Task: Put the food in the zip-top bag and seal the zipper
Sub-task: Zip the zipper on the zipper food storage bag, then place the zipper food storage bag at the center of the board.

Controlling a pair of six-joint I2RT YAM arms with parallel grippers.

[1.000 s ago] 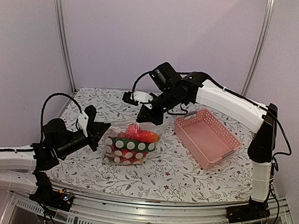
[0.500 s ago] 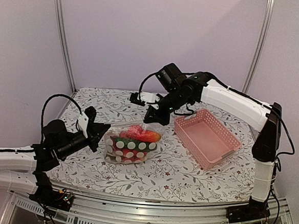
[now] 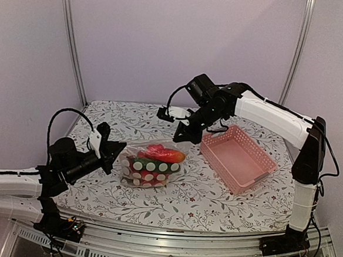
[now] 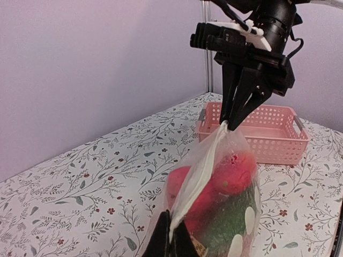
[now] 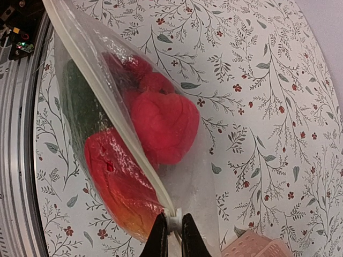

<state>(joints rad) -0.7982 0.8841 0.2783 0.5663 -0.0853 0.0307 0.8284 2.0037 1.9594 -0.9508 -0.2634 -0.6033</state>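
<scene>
The clear zip-top bag [image 3: 152, 164] lies mid-table with the food inside: red round fruits [image 5: 161, 125] and a green piece [image 5: 83, 104]. It also shows in the left wrist view [image 4: 225, 198]. The whitish zipper [image 5: 112, 115] runs taut along its top rim. My left gripper [image 4: 170, 241] is shut on the zipper's near end; in the top view the left gripper [image 3: 118, 154] is at the bag's left corner. My right gripper [image 5: 172, 235] is shut on the zipper's white slider [image 5: 174, 221] at the bag's far right end, the right gripper [image 3: 184, 139] just above that corner.
A pink lattice basket [image 3: 237, 157] stands right of the bag, close to my right gripper, and shows in the left wrist view [image 4: 268, 134]. The floral tablecloth [image 3: 214, 196] covers the table. Metal posts [image 3: 71, 45] and walls close the back.
My right gripper has moved right along the bag's top rim toward the basket, pulling the rim taut. The left gripper has stayed in place on the bag's left corner.
</scene>
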